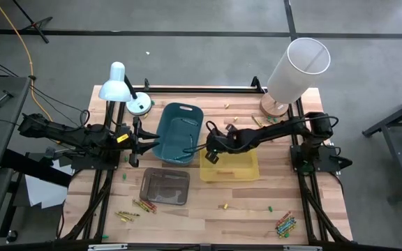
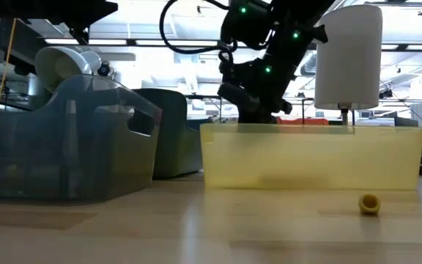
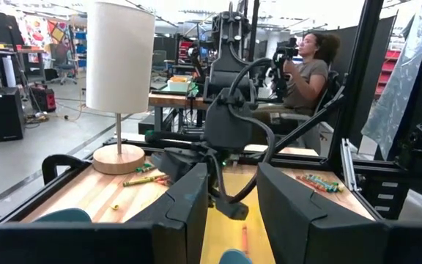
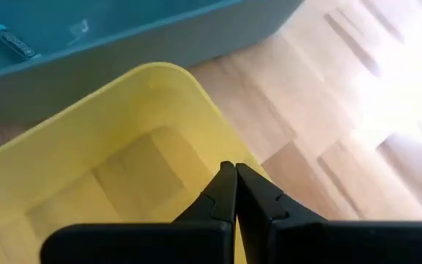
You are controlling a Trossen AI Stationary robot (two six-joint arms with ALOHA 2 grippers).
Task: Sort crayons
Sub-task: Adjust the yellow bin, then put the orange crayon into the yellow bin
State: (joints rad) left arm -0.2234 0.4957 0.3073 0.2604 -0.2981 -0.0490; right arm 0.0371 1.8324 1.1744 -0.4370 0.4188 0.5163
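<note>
The right gripper [image 1: 210, 155] hangs over the left edge of the yellow bin [image 1: 246, 169], at the side nearest the teal bin [image 1: 179, 132]. Its jaws are pressed fully together with nothing between them; the right wrist view shows the two tips meeting above the yellow bin's corner. The left gripper [image 1: 147, 141] sits at the left side of the teal bin, well above the surface. Its jaws stand partly apart, and no crayon shows between them.

The crayons lie in several places on the wooden surface [image 1: 208, 209]. One cluster [image 1: 137, 208] rests near the front left, just beside the clear grey bin [image 1: 165, 186]. Another bundle [image 1: 285, 224] lies at the front right corner. A few single crayons [image 1: 223, 206] are scattered in front of the yellow bin. More lie near the base of the white-shaded lamp [image 1: 295, 66] at the back right. Some blue crayons lie inside the teal bin, and one orange crayon [image 3: 244, 238] lies on the floor of the yellow bin. A white desk lamp [image 1: 119, 85] stands at the back left. A person [image 3: 308, 66] sits in the room beyond the surface.
</note>
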